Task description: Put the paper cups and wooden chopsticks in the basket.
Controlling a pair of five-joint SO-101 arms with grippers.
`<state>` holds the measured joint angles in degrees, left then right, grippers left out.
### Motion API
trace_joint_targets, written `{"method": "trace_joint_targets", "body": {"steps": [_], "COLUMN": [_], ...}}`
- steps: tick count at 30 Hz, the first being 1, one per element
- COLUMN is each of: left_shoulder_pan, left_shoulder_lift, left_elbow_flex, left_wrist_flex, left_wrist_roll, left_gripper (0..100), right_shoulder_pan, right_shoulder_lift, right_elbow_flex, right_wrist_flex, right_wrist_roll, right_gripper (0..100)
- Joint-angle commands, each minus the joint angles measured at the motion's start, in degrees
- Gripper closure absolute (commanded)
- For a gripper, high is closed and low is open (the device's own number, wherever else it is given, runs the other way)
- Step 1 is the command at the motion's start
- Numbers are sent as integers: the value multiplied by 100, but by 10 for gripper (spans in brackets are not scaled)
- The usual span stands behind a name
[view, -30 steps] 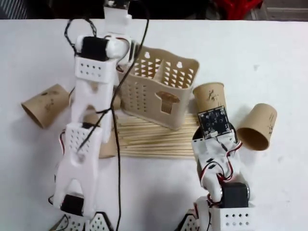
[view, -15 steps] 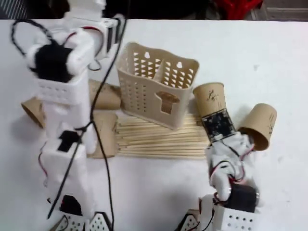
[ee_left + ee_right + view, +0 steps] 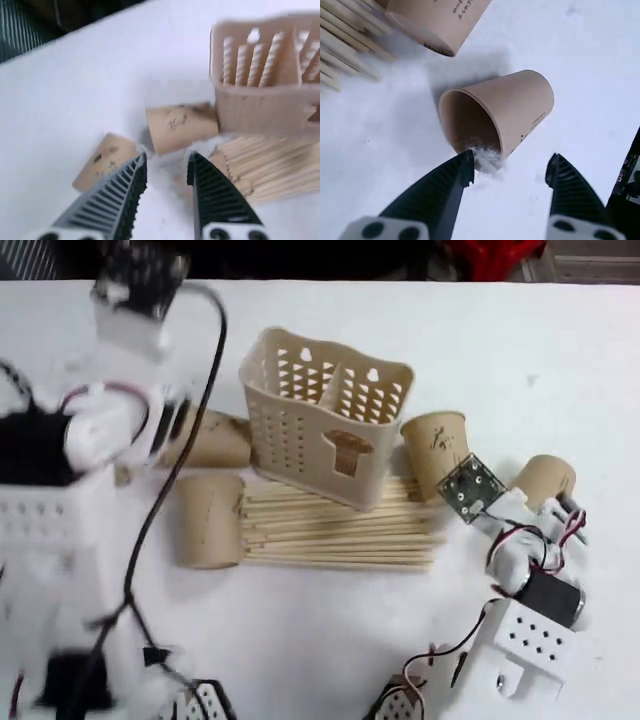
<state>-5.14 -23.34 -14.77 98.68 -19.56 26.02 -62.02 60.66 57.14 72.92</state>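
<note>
Left gripper (image 3: 167,161): ribbed black fingers apart, empty, above the white table (image 3: 330,640) near two tipped cups.

Brown paper cup (image 3: 208,441): on its side, just beside the basket's left wall. A second brown paper cup (image 3: 208,520) lies at the chopsticks' left end.

Cream perforated plastic basket (image 3: 325,415): upright, no cups or sticks seen inside.

Pale wooden chopsticks (image 3: 340,532): loose flat bundle just in front of the basket.

Third brown paper cup (image 3: 437,452): beside the basket's right corner.

Fourth brown paper cup (image 3: 505,112): on its side, mouth facing the right gripper (image 3: 512,172), whose black fingers are apart, one tip at the rim.

Handling advice: put one finger inside the mouth and one outside. Pinch lightly so the wall is not crushed, and lift clear before carrying it to the basket.
</note>
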Motion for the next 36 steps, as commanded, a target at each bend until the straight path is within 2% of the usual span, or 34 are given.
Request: {"method": "trace_joint_targets", "body": {"steps": [1, 7, 11, 14, 26, 31, 36], "left_shoulder_pan": [-374, -576, -549, -567, -567, -567, -549], "left_shoulder_lift": [-1244, -2563, -2809, -2818, -2844, -2844, -2844], "left_elbow_flex": [2171, 4967, 5969, 6514, 7851, 8132, 8149], "left_wrist_flex": [-844, -2057, -2585, -3121, -4431, -4826, -4835], "left_wrist_roll": [-211, -633, -589, -281, -62, 149, 299], "left_gripper": [849, 849, 849, 849, 852, 854, 854], "right_shoulder_pan": [84, 66, 92, 92, 426, 374, 374], "right_shoulder_lift": [75, 84, 180, 593, 3055, 3495, 3600], "right_elbow_flex": [114, 782, 879, 853, 62, 53, 53], "right_wrist_flex": [-690, -1367, -1455, -1657, -2879, -3582, -3697], "right_wrist_roll": [114, 176, 176, 176, 0, -413, -668], "right_gripper": [711, 702, 701, 701, 709, 848, 943]}}
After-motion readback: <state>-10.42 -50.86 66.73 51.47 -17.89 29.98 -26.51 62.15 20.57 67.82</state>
